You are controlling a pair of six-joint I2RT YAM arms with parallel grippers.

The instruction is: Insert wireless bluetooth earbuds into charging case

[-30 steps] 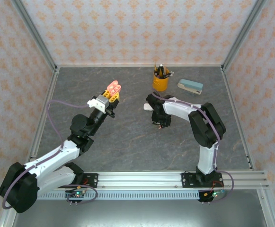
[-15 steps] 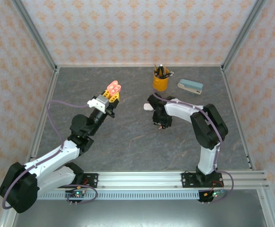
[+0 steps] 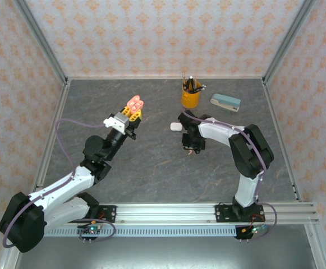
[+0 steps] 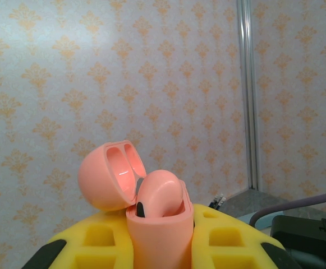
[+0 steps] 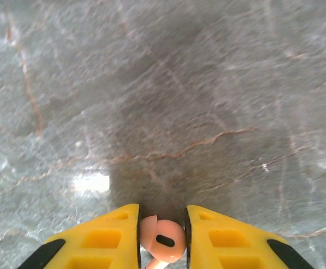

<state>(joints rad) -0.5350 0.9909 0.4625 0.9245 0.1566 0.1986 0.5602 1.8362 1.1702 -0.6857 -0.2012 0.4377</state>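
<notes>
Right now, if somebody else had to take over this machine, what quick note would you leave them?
Left pincer: shut on the open pink case, held up in the air. What looks like a seated earbud is in one slot.
Right pincer: shut on the loose pink earbud, low over the table.
White case: on the table beside the right pincer.
Left to do: carry the loose pink earbud to the pink case and seat it.

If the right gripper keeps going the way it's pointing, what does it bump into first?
Probably the grey table. The right gripper points down at it, with a pink earbud between its fingers.
</notes>
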